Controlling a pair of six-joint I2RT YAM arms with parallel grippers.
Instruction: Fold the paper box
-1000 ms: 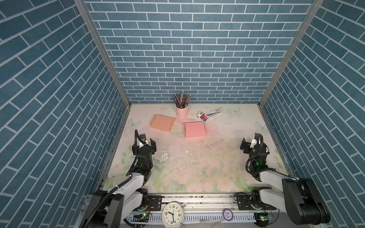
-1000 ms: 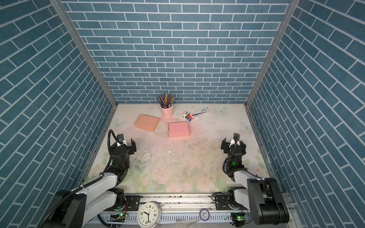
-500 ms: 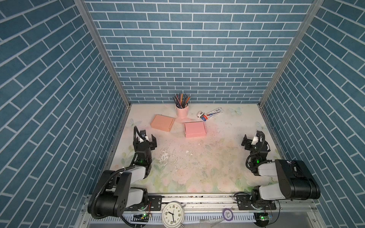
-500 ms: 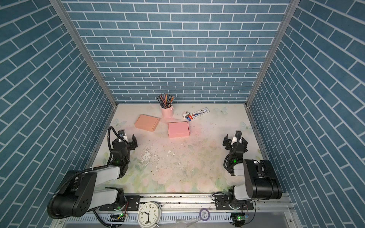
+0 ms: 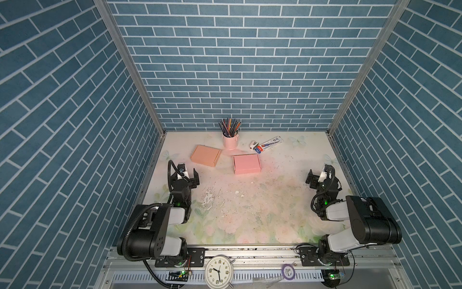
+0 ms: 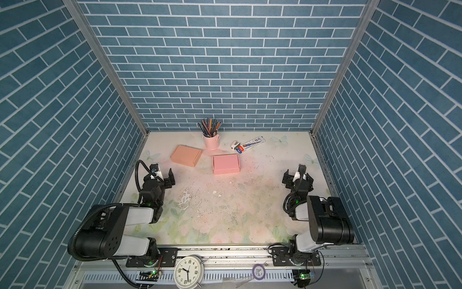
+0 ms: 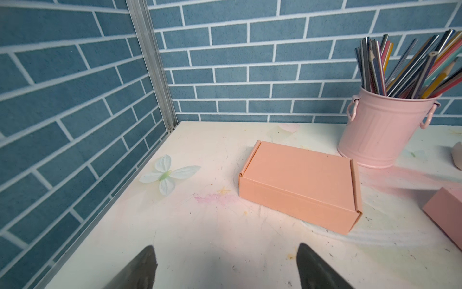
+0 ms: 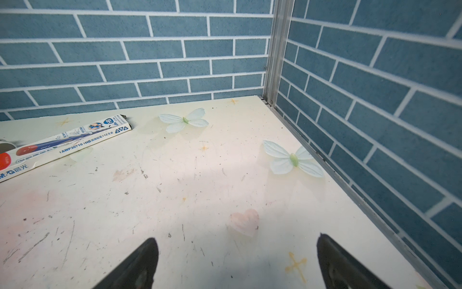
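Toward the upper middle of both top views, you have two small cartons lying on the floral surface [image 5: 252, 215]: a peach paper box [image 5: 206, 155] at upper left of centre and a pink paper box [image 5: 246, 163] just to its right, apart from it. Each shows a closed lid and squared walls. In the left wrist view the peach one's side flaps look tucked in and its front edge sits flush. No flat, unfolded sheet shows in any view.

Behind the boxes, a pink bucket of pencils [image 5: 230, 140] stands against the back wall, close to both, with a pencil pack [image 5: 269, 144] lying to its right.

Your left end effector [image 5: 185, 177] sits low at the left edge of the surface, pointed at the peach box but well short of it. Its jaws are spread wide and hold nothing. Your right end effector [image 5: 322, 178] sits at the right edge, far from both boxes, equally wide and empty; its wrist view shows only bare surface between the fingertips [image 8: 146, 260].

Judging by this, the folding looks finished: both boxes appear fully formed and shut, and both arms reach forward over the surface, their grippers well away from the rail and the alarm clock [image 5: 219, 271]. If anything is left, it is only a check that the lids are seated.
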